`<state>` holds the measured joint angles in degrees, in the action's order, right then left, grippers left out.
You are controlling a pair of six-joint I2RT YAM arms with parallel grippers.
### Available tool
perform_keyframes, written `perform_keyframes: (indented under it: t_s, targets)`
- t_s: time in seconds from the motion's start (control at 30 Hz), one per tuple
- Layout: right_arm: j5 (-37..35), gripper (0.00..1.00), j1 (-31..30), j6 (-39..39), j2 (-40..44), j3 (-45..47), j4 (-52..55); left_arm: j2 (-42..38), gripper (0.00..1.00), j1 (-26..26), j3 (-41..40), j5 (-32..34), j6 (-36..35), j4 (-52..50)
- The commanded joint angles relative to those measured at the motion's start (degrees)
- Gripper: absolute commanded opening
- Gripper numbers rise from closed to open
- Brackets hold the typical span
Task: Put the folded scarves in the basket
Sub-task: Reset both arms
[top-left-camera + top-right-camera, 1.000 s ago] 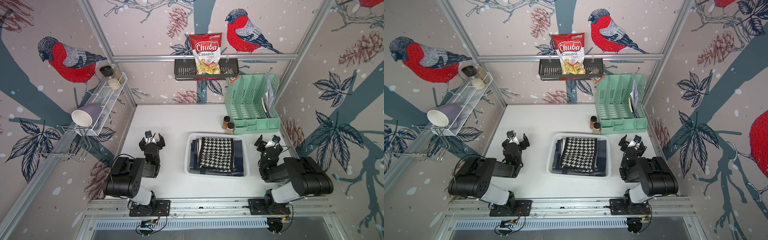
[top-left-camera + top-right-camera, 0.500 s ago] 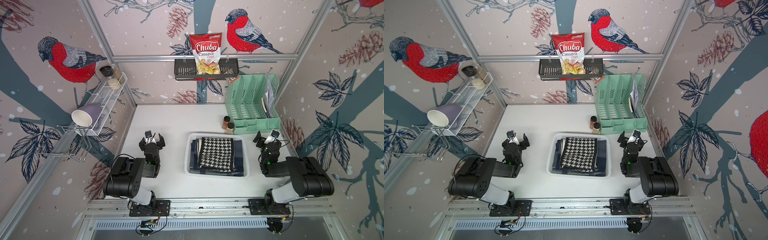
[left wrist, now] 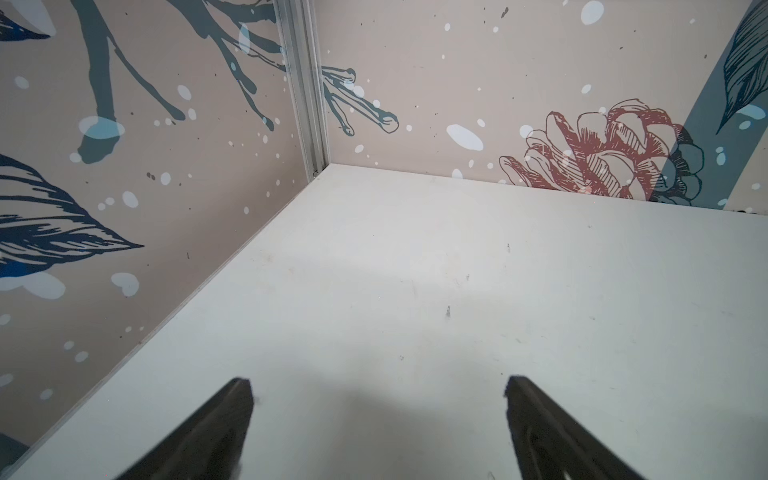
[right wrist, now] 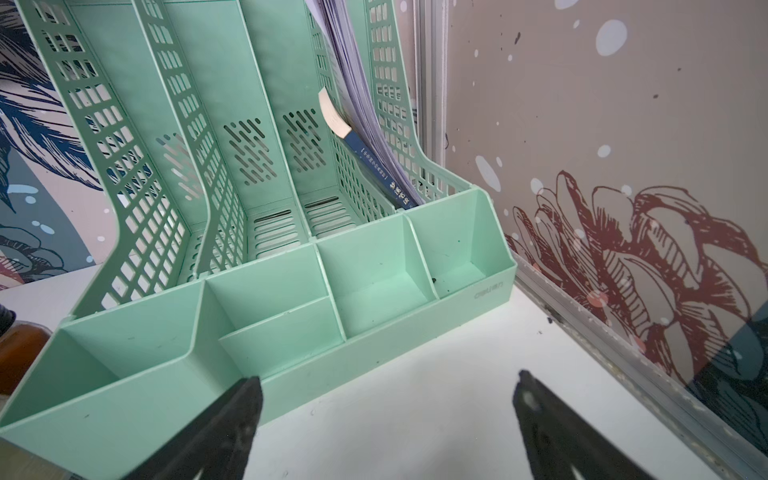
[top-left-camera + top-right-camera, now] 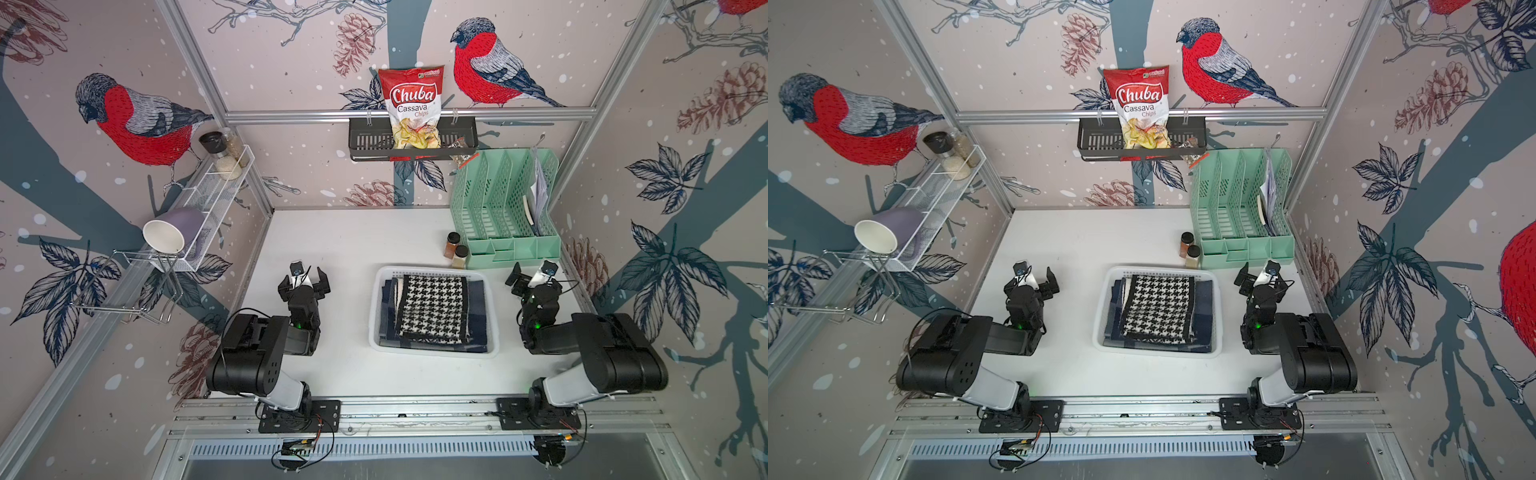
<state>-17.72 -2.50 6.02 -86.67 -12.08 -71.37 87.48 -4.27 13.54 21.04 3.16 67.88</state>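
Note:
The folded scarf, black-and-white houndstooth, lies flat inside the white basket on top of dark navy cloth, mid-table in both top views. My left gripper rests left of the basket, open and empty. In the left wrist view the left gripper shows only bare white table between its fingers. My right gripper sits right of the basket, open and empty. In the right wrist view the right gripper faces the green organiser.
A mint-green file organiser holding papers stands at the back right, close ahead of the right gripper. Two spice jars stand between it and the basket. A black wire shelf with a chips bag hangs on the back wall. A white wire shelf with a mug is on the left wall.
The right gripper has shifted slightly back toward the green organiser. The left arm, the basket and the scarf have not moved.

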Motion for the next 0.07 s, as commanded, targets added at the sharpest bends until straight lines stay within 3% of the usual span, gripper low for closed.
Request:
perform_keyframes:
  t_s: [0.0, 0.03]
  targets:
    - [0.40, 1.00, -0.02, 0.13, 0.24, 0.03, -0.84, -0.21, 0.98, 0.14, 0.09, -0.38, 0.12, 2.79]
    - [0.49, 1.00, 0.04, 0.20, 0.53, -0.13, 0.00, -0.21, 0.98, 0.14, 0.08, -0.36, 0.14, 2.81]
